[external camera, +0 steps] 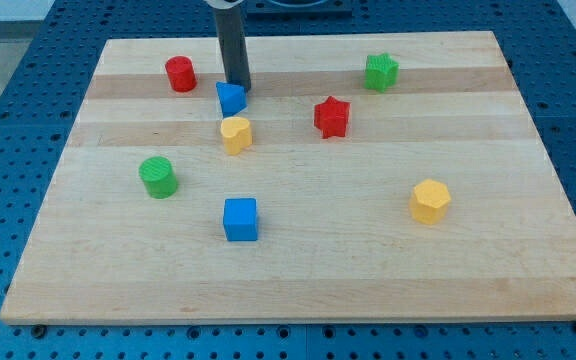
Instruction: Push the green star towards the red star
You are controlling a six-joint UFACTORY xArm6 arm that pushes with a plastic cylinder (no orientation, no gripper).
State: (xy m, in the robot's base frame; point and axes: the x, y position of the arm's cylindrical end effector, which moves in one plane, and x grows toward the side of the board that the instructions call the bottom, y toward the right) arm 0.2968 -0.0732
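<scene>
The green star [380,72] lies near the view's top right of the wooden board. The red star [332,116] lies below and to the left of it, a short gap apart. My tip [236,84] is at the view's top middle-left, right at the top edge of a blue triangular block [230,99]. The tip is far to the left of the green star, about a quarter of the board's width away.
A red cylinder [180,74] lies left of the tip. A yellow block [235,133] sits just below the blue triangular block. A green cylinder [157,177], a blue cube [240,219] and a yellow hexagonal block [429,201] lie lower on the board [488,280].
</scene>
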